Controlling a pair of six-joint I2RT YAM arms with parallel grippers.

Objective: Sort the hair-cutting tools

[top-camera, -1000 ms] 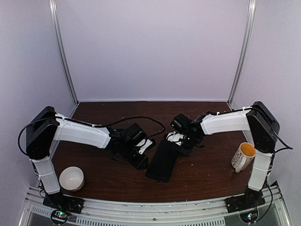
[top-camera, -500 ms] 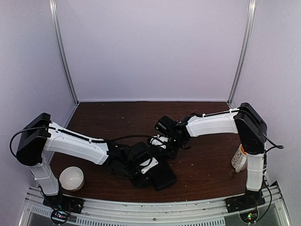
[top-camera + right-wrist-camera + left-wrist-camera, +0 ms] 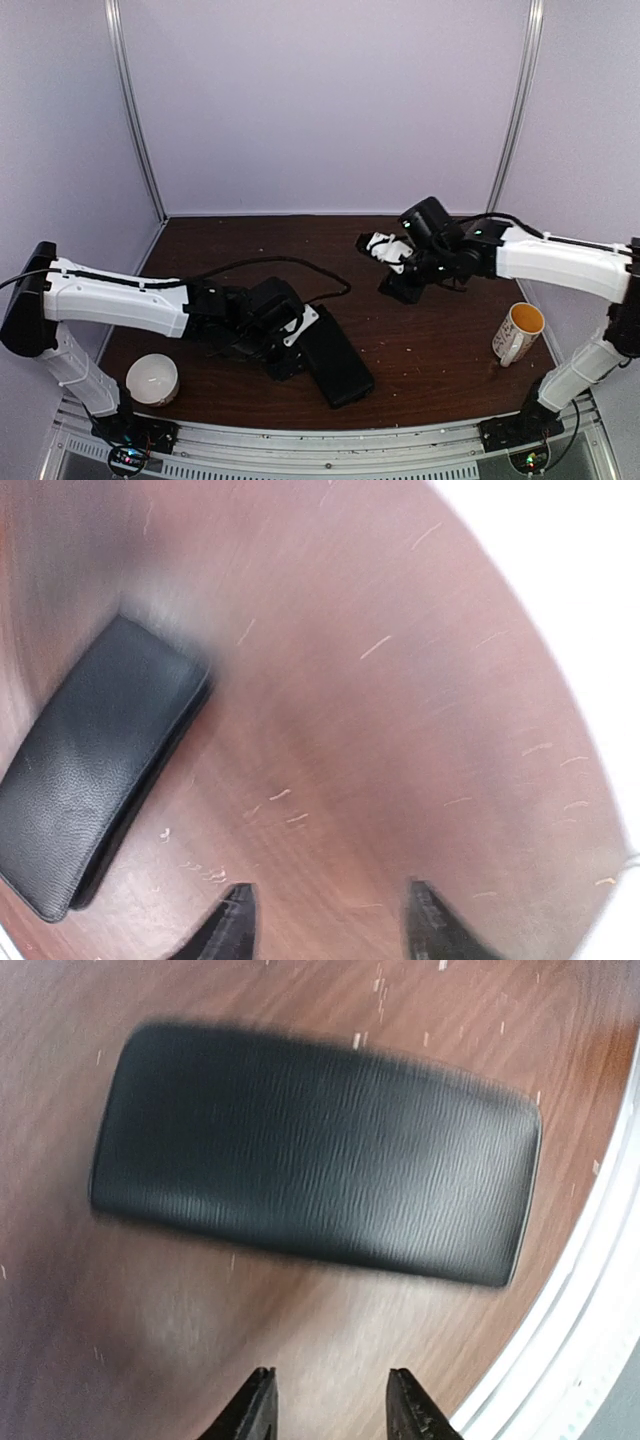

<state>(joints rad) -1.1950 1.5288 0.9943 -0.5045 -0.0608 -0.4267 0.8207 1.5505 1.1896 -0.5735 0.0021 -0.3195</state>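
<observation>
No scissors or black clip sticks show in any view. A flat black rectangular case [image 3: 338,357] lies on the brown table near the front edge. It also shows in the left wrist view [image 3: 320,1150] and at the left of the right wrist view [image 3: 90,770]. My left gripper [image 3: 298,345] is low at the case's left side, open and empty [image 3: 335,1410], with the case just ahead of its fingertips. My right gripper [image 3: 378,248] hangs above the table's back middle, open and empty [image 3: 335,925], over bare wood.
A white and yellow mug [image 3: 517,333] stands at the right. A white bowl [image 3: 152,379] sits at the front left. A black cable [image 3: 300,262] loops over the table's middle. The white front rail [image 3: 590,1330] runs close by the case.
The case has turned and slid toward the front edge. My left gripper has pulled back to its left side. My right arm has risen and swung back to the right.
</observation>
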